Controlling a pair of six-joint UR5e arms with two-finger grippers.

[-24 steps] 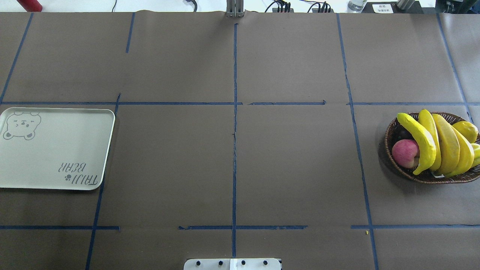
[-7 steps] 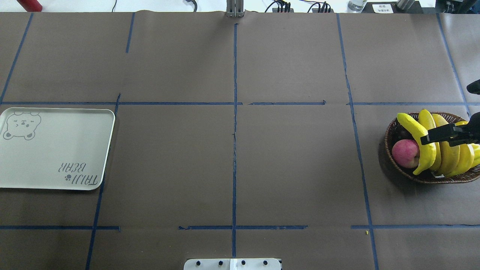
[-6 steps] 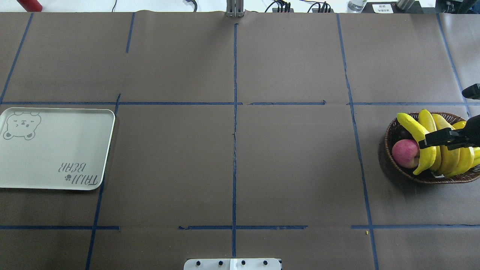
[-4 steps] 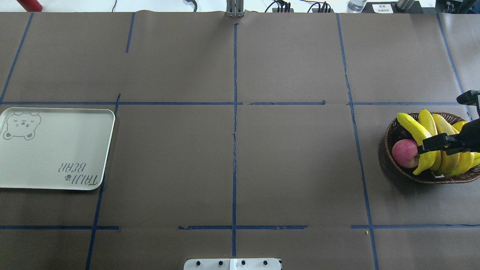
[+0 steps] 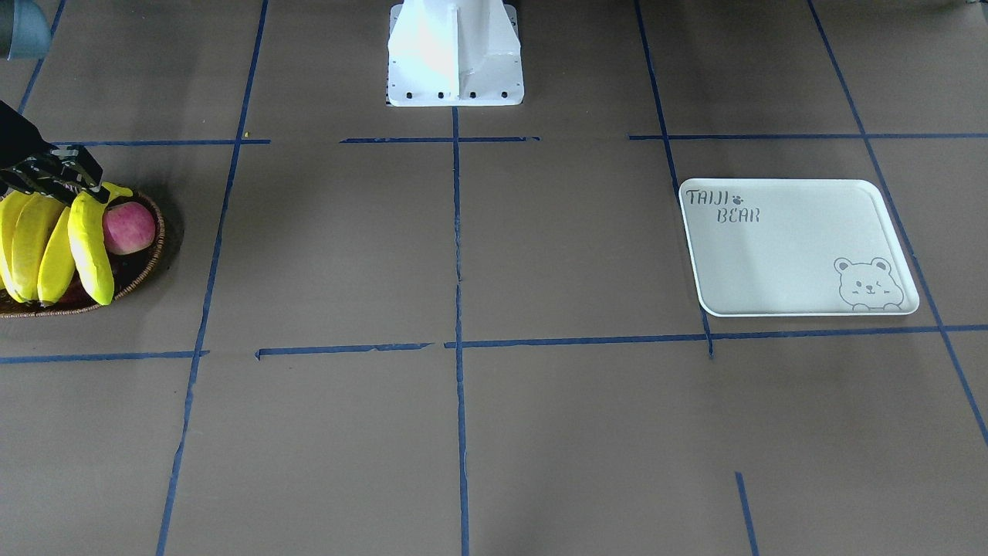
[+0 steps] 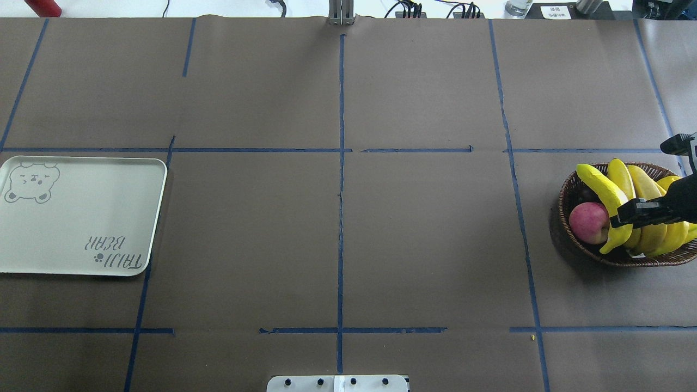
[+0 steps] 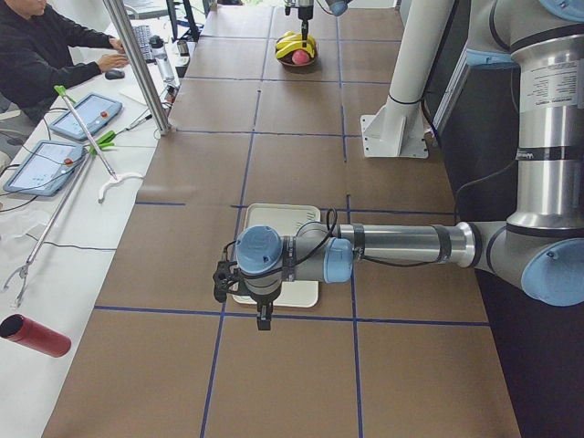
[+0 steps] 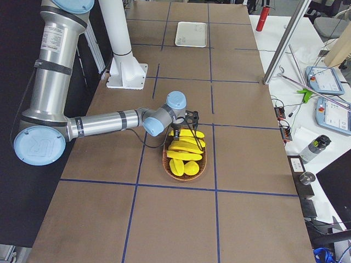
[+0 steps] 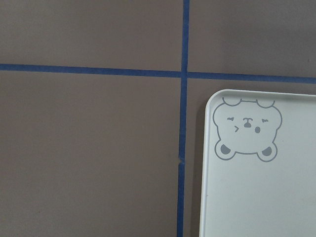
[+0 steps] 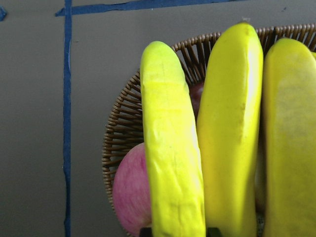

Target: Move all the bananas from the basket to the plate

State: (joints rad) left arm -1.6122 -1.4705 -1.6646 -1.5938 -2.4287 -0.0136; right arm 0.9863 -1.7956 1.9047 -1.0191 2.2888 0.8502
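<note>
Several yellow bananas [image 6: 648, 190] lie across the wicker basket [image 6: 566, 201] at the table's right end. My right gripper [image 6: 615, 218] hangs over them, open. In the right wrist view its tips show at the bottom edge on either side of the greenish banana [image 10: 173, 148], the leftmost one [image 6: 599, 185]; whether they touch it I cannot tell. The plate [image 6: 81, 218] lies bare at the table's left end. My left gripper [image 7: 263, 315] shows only in the exterior left view, above the plate's end [image 7: 283, 219], and I cannot tell its state. The left wrist view shows the plate's bear corner [image 9: 247, 133].
A pink-red apple [image 6: 588, 222] sits in the basket beside the greenish banana. The robot's white base [image 5: 455, 54] stands at the middle of the near edge. A red cylinder [image 6: 43, 6] and a metal post [image 6: 341, 13] are at the far edge.
My right gripper came in from the right edge over the basket and has shifted down along the bananas toward the near side. The bananas and plate have not moved.
</note>
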